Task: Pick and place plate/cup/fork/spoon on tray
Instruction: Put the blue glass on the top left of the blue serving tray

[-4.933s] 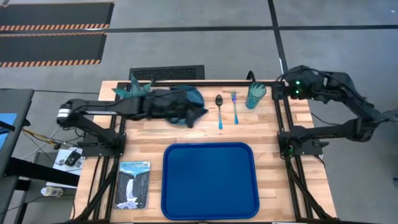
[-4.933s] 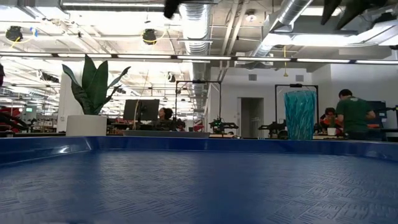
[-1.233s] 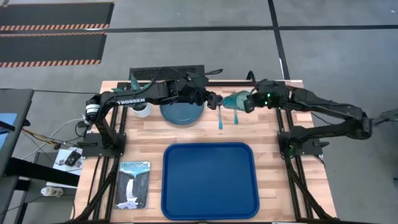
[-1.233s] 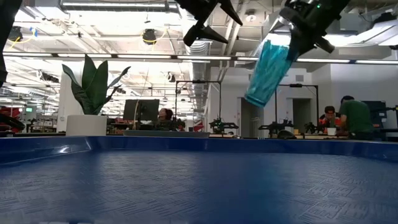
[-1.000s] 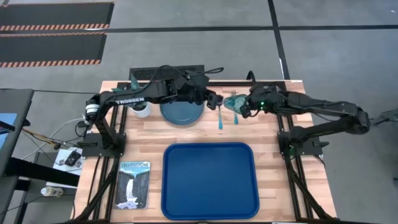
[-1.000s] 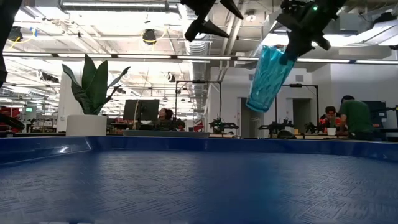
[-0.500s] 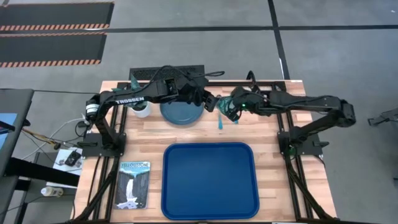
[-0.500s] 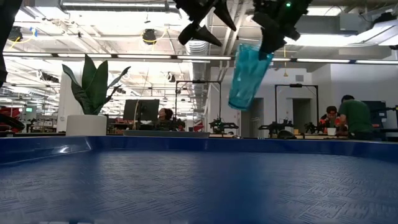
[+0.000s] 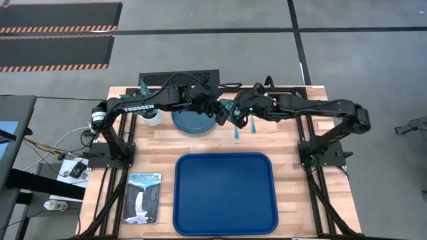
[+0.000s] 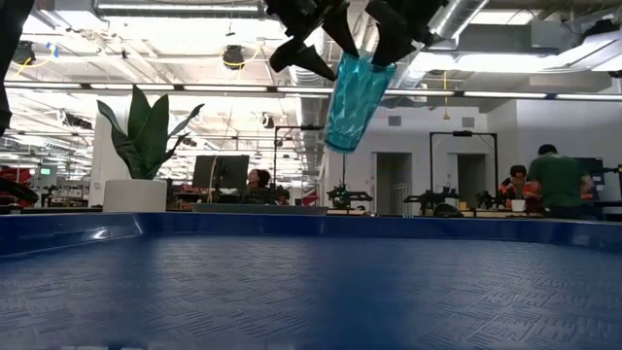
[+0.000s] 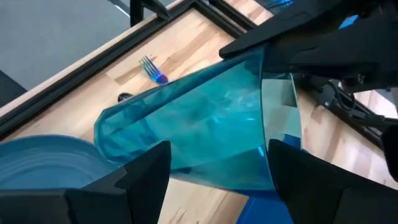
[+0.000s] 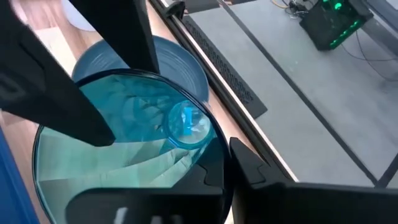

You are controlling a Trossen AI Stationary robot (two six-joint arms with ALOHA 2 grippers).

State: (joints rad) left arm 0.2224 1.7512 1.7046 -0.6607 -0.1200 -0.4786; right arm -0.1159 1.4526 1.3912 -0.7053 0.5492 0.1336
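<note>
Now that my right gripper (image 9: 235,115) has carried the cup (image 10: 356,101) across from the table's far right corner, where it stood a few seconds ago, it hangs in the air between the plate (image 9: 195,120) and the cutlery, right up against my left gripper (image 9: 219,117). A second ago the cup was still out past the fork (image 11: 152,70); half a second ago it was over the fork and spoon. My right fingers are clamped on the cup's rim, one inside and one outside, and the cup hangs tilted, base swung toward the left arm. In the left wrist view the cup's body lies between my left fingers (image 11: 146,177), which stand spread wide on either side of it and have not closed; I cannot tell whether they touch it.

I read this as a handover in mid-air: the left has waited open over the plate's edge while the right brought the cup in. Nothing is on the tray (image 9: 225,195) yet. The plate rests on the table behind the tray, and the fork sits just beyond the cup; the spoon (image 9: 236,133) shows only its handle under the arms.
</note>
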